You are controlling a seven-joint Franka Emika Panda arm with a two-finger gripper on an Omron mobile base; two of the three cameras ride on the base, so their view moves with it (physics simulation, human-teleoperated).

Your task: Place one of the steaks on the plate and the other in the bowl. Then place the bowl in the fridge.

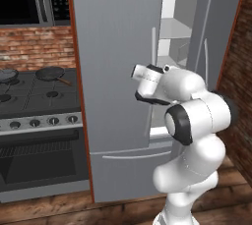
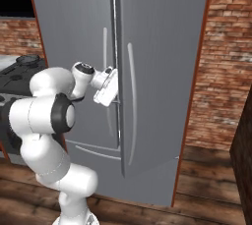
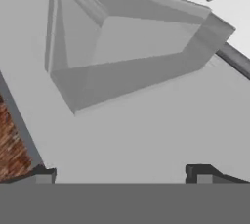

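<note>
Red brick walling (image 2: 221, 47) and wood plank flooring (image 1: 44, 209) frame the kitchen.

Fridge (image 1: 118, 62): tall, grey metallic, centre of the left base view; its right door stands ajar, showing white shelves (image 1: 174, 27) at upper right of that frame. In the right base view the fridge (image 2: 157, 71) occupies the centre, long thin vertical handles (image 2: 130, 101) on its doors.

Stove (image 1: 39, 96): left of the fridge, lower left of the left base view; two black frying pans (image 1: 51, 74) on the burners, a row of knobs below.

Arm: white with dark joints, reaching from the lower right of the left base view toward the gap between the fridge doors.

Claw (image 3: 122, 174): jaws spread wide, gripping nothing; dark fingertips (image 3: 46, 174) at the bottom corners of the hand view. A pale grey door bin (image 3: 132, 56) lies ahead in the upper part of that view, against the white interior.
</note>
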